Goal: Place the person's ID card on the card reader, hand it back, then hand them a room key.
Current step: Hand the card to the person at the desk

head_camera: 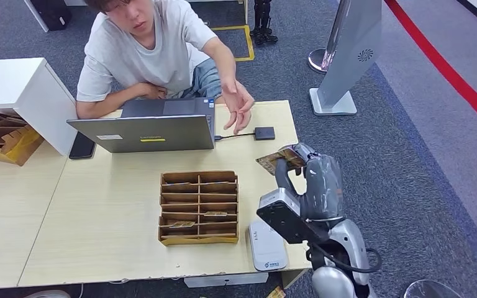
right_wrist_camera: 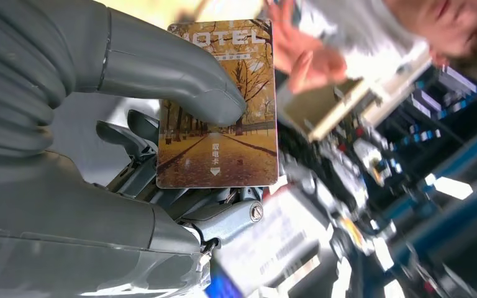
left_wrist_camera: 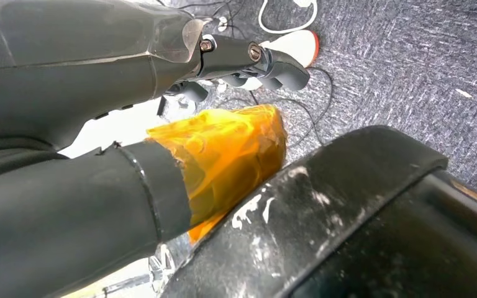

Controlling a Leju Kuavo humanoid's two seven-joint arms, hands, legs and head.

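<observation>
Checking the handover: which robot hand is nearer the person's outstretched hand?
Right. The right hand holds the room key just below the person's hand; the left hand hangs over the floor.

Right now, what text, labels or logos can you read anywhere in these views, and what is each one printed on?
"OTEL", the first letter hidden by the thumb: top of the autumn-tree picture card held in the right hand.
"取电卡" above a small arrow: lower on that card.
Blue logo and print on the white card reader: too small.
Yellow strip and white sticker on the grey laptop lid: unreadable.
Round mark on the grey floor stand: a symbol, no words.
</observation>
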